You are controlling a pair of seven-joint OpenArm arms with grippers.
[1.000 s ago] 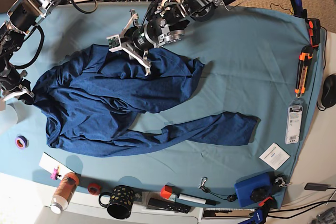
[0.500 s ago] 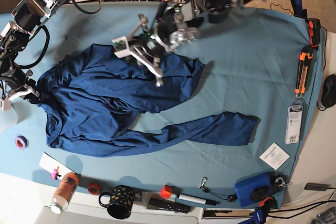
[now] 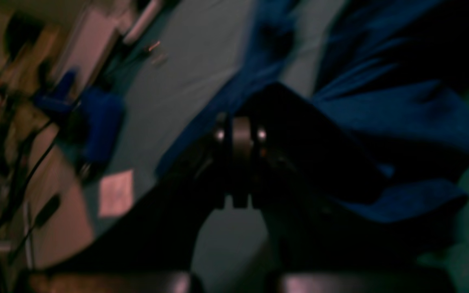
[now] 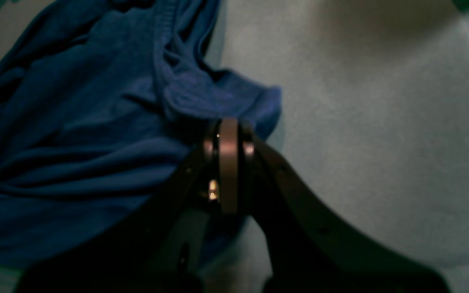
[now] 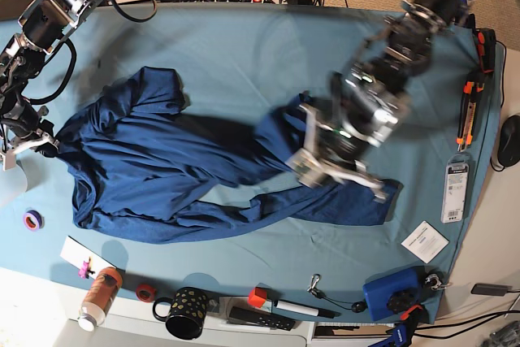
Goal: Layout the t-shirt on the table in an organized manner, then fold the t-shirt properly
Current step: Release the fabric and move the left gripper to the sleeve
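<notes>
Soft navy t-shirt [image 5: 162, 176] rumpled on smooth teal tabletop [image 5: 244, 46]. Right pincer [image 5: 50, 145] clamped on its edge. Left pincer [image 3: 238, 134] together, blurred above fabric.

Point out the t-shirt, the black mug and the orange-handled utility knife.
t-shirt [image 5: 154, 176]: base view, on the bunched body at the left.
black mug [image 5: 188, 313]: base view, on its spotted side wall, at the near edge.
orange-handled utility knife [image 5: 468, 111]: base view, on the middle of its handle, at the right edge.
</notes>
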